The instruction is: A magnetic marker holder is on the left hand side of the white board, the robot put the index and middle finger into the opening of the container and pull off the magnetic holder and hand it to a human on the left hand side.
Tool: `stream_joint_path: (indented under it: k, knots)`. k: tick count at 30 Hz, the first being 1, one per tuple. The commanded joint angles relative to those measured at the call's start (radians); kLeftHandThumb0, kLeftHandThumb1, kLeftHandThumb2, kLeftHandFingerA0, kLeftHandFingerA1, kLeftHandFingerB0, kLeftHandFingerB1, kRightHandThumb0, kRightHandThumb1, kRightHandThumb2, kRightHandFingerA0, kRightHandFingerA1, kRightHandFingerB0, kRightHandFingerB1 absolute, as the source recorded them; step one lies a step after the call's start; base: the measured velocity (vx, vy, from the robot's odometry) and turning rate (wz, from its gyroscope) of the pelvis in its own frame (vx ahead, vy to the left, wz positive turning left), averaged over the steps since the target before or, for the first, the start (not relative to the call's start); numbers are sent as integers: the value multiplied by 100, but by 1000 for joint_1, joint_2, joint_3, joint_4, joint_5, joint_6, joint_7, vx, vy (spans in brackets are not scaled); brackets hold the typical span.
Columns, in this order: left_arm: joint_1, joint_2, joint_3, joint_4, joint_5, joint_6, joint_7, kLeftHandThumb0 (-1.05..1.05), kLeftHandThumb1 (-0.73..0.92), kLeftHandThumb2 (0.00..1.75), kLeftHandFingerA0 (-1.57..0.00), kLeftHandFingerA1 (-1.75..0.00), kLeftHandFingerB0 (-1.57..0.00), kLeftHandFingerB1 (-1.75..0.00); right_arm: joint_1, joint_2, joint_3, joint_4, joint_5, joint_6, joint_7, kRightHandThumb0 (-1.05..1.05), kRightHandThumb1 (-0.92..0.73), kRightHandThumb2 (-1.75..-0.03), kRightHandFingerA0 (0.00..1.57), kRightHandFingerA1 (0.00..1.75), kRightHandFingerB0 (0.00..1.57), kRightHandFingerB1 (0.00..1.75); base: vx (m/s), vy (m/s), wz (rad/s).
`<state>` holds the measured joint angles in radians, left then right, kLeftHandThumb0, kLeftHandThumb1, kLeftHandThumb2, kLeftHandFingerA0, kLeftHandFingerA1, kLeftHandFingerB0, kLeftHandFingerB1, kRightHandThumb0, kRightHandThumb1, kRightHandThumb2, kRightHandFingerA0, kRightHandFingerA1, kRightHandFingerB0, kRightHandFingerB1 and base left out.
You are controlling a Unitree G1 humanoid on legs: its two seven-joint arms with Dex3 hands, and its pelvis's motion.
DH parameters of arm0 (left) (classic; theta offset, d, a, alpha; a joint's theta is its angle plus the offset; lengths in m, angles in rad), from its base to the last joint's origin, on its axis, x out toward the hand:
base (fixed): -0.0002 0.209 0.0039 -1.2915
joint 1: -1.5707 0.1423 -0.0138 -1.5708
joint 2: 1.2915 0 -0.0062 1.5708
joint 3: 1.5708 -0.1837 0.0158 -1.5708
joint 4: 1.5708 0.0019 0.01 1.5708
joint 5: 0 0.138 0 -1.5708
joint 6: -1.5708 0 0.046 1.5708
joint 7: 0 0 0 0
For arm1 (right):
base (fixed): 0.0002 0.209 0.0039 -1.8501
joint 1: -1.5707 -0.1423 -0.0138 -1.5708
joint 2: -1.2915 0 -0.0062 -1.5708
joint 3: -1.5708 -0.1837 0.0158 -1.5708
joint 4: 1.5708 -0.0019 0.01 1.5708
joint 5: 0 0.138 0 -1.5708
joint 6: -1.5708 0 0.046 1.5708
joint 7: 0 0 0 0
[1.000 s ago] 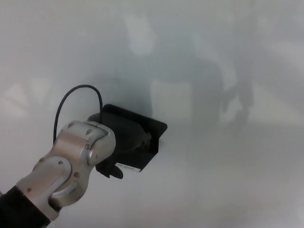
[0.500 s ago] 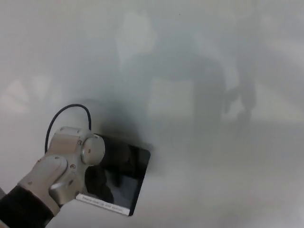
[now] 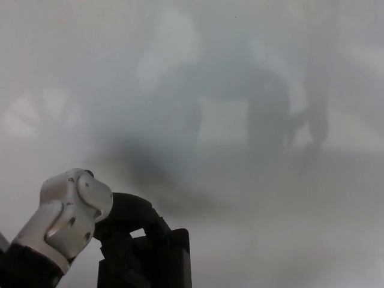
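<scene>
The white board (image 3: 252, 72) fills nearly the whole head view. Its surface is glossy and pale grey, and it shows only dim, blurred reflections: a darker mass in the middle and some lighter patches at the upper left. No writing can be seen on it.

At the lower left corner the left arm (image 3: 60, 219) of the robot comes into the picture. Its wrist part is a light silver housing with rounded edges and small screws, and below it a dark sleeve goes out of the frame.

From this wrist the black left hand (image 3: 129, 225) reaches to the right and downwards. Its thick fingers are bent and go into the magnetic marker holder (image 3: 162, 261), so the hand is hooked in the opening of the holder and carries it.

The holder is a black box at the bottom edge of the picture, just right of the wrist. It is partly cut by the frame, and its lower part is not visible. It appears to be held in front of the board and not flat against it, but whether any edge touches the board I cannot tell.

The right hand does not show.
</scene>
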<state>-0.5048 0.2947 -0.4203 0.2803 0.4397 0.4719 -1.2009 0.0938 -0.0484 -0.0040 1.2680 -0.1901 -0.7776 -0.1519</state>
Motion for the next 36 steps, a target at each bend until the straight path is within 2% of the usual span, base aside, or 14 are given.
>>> stream_joint_path:
  k: [1,2,5,6,20,22,23,26,27,28,29,34,35,36]
  knots:
    - [32,-40,133,-22,-267,250,-135,-16,52,51,-61,-175,-42,-175,-14,-22,4,-4,-4,3,-10,-65,-82,-65,63,41,30,30,0,0,0]
    - [37,-48,149,-26,-279,256,-129,-17,51,51,-61,-175,-42,-175,-17,-22,1,-4,-1,5,-8,-70,-66,-98,57,57,26,45,0,0,0]
    - [52,-64,189,-21,-320,269,-125,-14,52,54,-65,-175,-44,-175,-20,-22,-3,0,2,10,-9,-70,-66,-98,55,56,26,45,0,0,0]
    - [63,-78,221,-18,-349,284,-118,-7,52,54,-69,-175,-48,-175,-22,-22,-2,-1,2,10,-10,-65,-82,-65,63,41,30,30,0,0,0]
    - [350,-364,632,-291,-672,439,17,-7,54,51,-70,-175,-48,-175,-31,-25,-3,-5,4,2,-2,-64,-81,-65,64,41,30,30,0,0,0]
    - [417,-473,716,-377,-755,496,59,-4,53,54,-69,-175,-63,-160,-31,-25,-5,-3,5,4,1,-64,-81,-65,64,41,30,30,0,0,0]
    - [481,-609,822,-498,-846,609,124,-3,50,51,-70,-175,-92,-69,-30,-26,-7,-2,7,9,3,-65,-81,-65,64,41,30,30,0,0,0]
    - [498,-659,862,-549,-863,660,147,-3,50,51,-70,-175,-92,-69,-30,-26,-7,-2,8,10,3,-65,-81,-65,64,41,30,30,0,0,0]
    - [519,-711,897,-611,-902,682,170,-17,54,54,-70,-175,-72,-123,-29,-25,-6,-1,6,14,-1,-67,-81,-65,64,41,30,30,0,0,0]
    - [534,-748,923,-655,-932,697,187,-17,54,54,-70,-175,-72,-123,-28,-24,-6,-1,6,17,-3,-67,-81,-65,64,41,30,30,0,0,0]
    - [543,-791,963,-694,-965,736,203,-18,56,54,-69,-175,-79,-84,-27,-24,-4,0,4,18,-5,-66,-82,-65,65,41,30,30,0,0,0]
    - [590,-892,1028,-800,-1105,744,278,-22,58,55,-71,-175,-78,-84,-25,-21,-6,1,7,18,1,-67,-82,-66,65,41,31,31,0,0,0]
    - [603,-901,1042,-824,-1184,744,311,-27,63,57,-69,-175,-66,-135,-24,-21,-9,2,11,17,8,-70,-66,-98,57,57,26,45,0,0,0]
    - [614,-907,1051,-840,-1242,742,334,-27,63,57,-69,-175,-66,-135,-24,-20,-11,2,14,16,12,-70,-66,-98,57,57,26,45,0,0,0]
